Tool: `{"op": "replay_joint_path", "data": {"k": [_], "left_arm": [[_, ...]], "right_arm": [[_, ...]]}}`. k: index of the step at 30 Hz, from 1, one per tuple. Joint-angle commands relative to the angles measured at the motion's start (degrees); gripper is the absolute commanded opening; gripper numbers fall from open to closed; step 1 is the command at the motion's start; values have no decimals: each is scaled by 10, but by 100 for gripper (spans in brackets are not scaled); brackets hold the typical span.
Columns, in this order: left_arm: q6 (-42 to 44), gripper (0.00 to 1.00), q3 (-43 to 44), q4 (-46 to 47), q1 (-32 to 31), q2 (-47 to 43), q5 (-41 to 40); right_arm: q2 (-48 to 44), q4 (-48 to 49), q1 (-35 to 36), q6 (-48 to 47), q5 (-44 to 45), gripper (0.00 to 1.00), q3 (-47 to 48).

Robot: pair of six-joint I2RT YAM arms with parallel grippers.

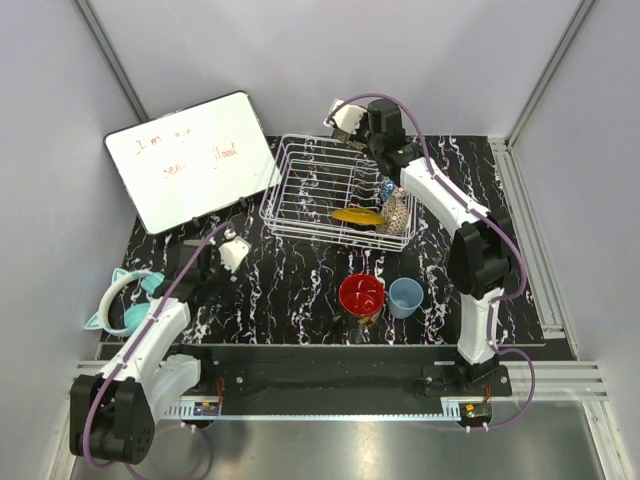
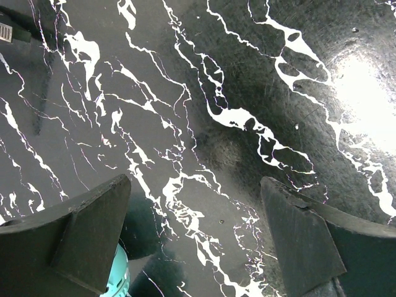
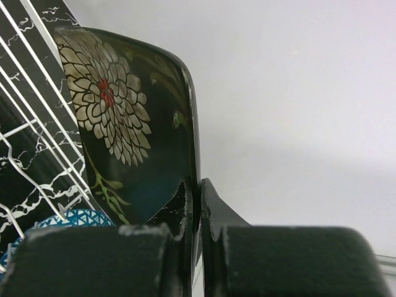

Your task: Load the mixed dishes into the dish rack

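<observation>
My right gripper (image 3: 199,192) is shut on the rim of the floral dish (image 3: 124,124), a dark dish with a pale chrysanthemum, held on edge over the far right corner of the dish rack (image 1: 300,190). In the top view this gripper (image 1: 384,157) hides most of the dish. A yellow-and-dark plate (image 1: 357,216) and a blue patterned bowl (image 1: 388,187) are in the rack; the bowl also shows in the right wrist view (image 3: 68,219). A red bowl (image 1: 360,293) sits on a dark-and-orange mug (image 1: 366,319), beside a pale blue cup (image 1: 405,297). My left gripper (image 1: 215,262) is open and empty over bare table.
A white writing board (image 1: 190,160) leans at the back left, close to the rack. Teal cat-ear headphones (image 1: 125,305) lie by the left arm; a bit of them shows in the left wrist view (image 2: 117,281). Grey walls enclose the black marbled table (image 1: 290,290).
</observation>
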Motion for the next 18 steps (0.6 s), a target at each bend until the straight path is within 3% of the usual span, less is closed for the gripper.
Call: {"op": "replay_joint_path", "data": {"k": [1, 9, 18], "left_arm": [[-4, 92, 4, 22, 3, -4, -6], [-5, 92, 3, 23, 3, -9, -6], [2, 93, -6, 28, 3, -17, -7]], "right_arm": [[-80, 170, 5, -56, 10, 0, -1], [-97, 171, 25, -89, -6, 0, 6], [-138, 178, 58, -135, 0, 0, -69]]}}
